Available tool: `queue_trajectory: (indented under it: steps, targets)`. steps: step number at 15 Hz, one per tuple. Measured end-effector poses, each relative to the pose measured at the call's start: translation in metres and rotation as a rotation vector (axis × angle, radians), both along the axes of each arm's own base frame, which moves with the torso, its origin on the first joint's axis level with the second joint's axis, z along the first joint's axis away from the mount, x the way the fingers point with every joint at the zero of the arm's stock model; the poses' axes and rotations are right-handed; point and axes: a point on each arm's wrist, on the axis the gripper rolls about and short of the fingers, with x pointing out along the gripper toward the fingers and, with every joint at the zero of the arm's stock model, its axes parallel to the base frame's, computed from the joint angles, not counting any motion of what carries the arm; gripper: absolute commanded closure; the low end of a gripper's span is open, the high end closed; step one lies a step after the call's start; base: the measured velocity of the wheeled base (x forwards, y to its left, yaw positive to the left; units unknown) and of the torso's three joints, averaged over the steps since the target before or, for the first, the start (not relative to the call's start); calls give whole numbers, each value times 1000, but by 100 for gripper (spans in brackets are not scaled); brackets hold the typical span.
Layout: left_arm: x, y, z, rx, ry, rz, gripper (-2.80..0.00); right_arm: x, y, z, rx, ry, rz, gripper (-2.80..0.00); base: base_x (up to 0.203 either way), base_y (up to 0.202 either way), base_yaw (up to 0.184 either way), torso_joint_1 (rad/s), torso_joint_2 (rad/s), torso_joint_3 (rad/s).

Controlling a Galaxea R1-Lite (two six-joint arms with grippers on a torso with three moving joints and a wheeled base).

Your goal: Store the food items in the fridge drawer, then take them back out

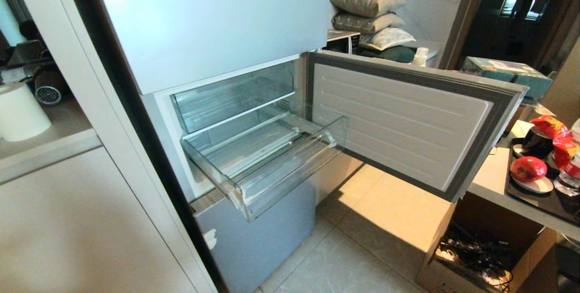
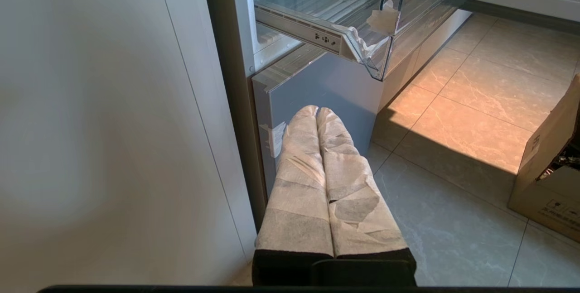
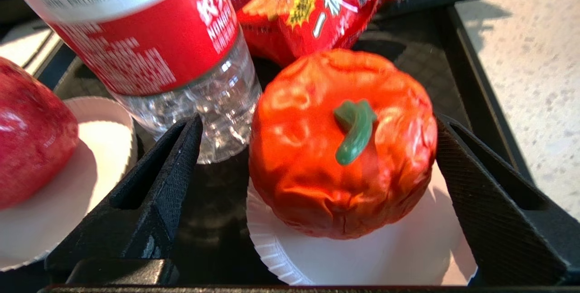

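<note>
Pale floor tiles [image 1: 362, 256] are lying beneath the pulled-out clear plastic fridge drawer [image 1: 272, 157], sitting empty and well apart from the working claw. Over the speckled surface [image 3: 534, 57], the right claw [image 3: 312, 148] is spreading wide around the round orange fruit [image 3: 340, 148] on its white paper plate [image 3: 385, 256]. The left claw [image 2: 317, 116], parked near the fridge base, is pressed together.

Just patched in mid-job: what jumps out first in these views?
The orange fruit fills the right wrist view, sitting on a white paper plate between the open fingers of the right claw, next to a water bottle. In the head view, the clear fridge drawer stands pulled out and empty beside the open fridge door. The red fruit waits on the black tray at far right.
</note>
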Motion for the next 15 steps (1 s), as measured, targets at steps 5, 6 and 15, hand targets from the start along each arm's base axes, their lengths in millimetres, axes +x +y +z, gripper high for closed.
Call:
queue_trajectory:
  steps: [5,6,15]
  targets:
    - [0,0,0,0,0,0,0,2,0,5,-2,-14,-1,0,0,0,0,0,0,0]
    - [0,0,0,0,0,0,0,0,0,9,-5,-16,-5,0,0,0,0,0,0,0]
    - [0,0,0,0,0,0,0,-82,43,75,113,85,-74,0,0,0,0,0,0,0]
